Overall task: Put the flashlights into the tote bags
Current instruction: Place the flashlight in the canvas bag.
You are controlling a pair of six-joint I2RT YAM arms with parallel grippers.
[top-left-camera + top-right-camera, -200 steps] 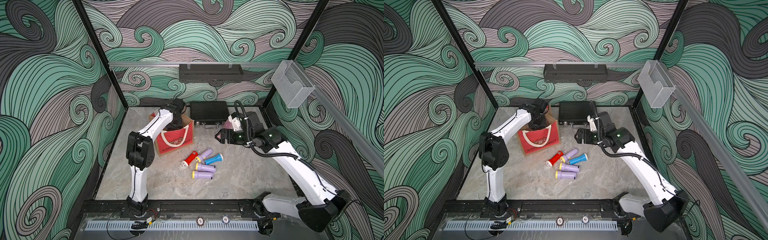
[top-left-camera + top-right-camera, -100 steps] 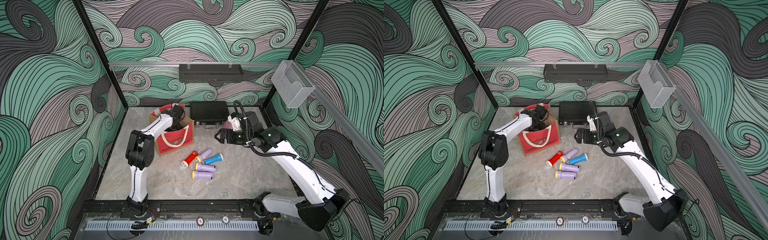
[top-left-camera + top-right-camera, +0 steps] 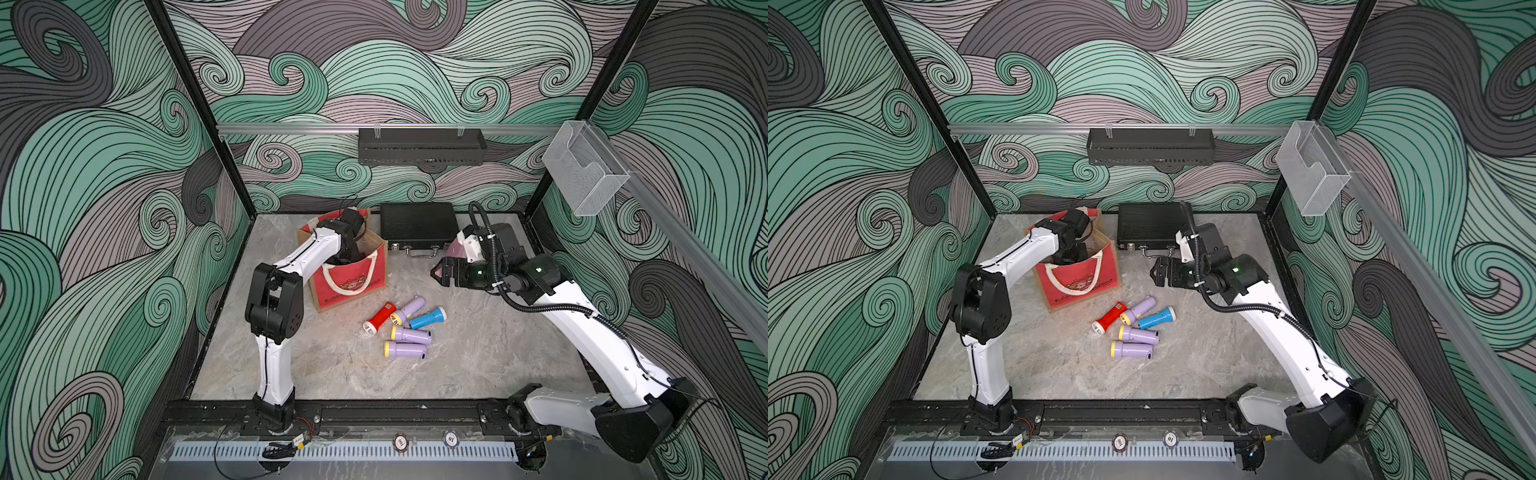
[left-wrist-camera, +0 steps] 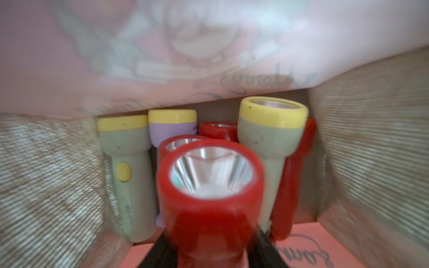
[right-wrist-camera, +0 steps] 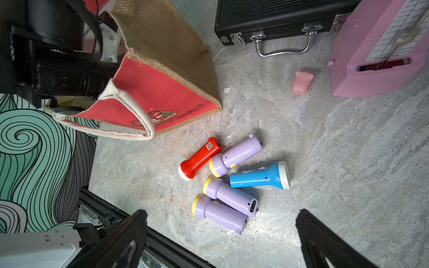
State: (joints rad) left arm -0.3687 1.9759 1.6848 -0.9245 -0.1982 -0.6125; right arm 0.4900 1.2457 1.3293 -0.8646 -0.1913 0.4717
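Observation:
The tote bag [image 3: 353,282] [image 3: 1077,278] [image 5: 157,92] stands open at the back left of the table, red front towards me. My left gripper [image 4: 211,232] reaches down inside it and is hidden in both top views. A red flashlight [image 4: 209,176] stands between its black fingers [image 4: 157,250]; blur hides whether they press it. Around it in the bag stand pale green [image 4: 125,148], lilac [image 4: 173,130] and red [image 4: 218,130] flashlights. On the table lie a red [image 3: 379,318], a blue [image 3: 428,319] and three lilac flashlights [image 3: 405,350]. My right gripper [image 3: 436,274] [image 5: 221,212] hovers open above them.
A black ribbed case [image 3: 417,224] with a metal handle lies to the right of the bag. A pink metronome [image 5: 380,51] and a tiny pink lump [image 5: 302,81] sit at the back right. A black shelf [image 3: 422,145] and a clear box [image 3: 586,170] hang on the walls.
My left wrist has sunk a little deeper into the bag with the red flashlight. The right arm and the flashlights on the table have stayed put.

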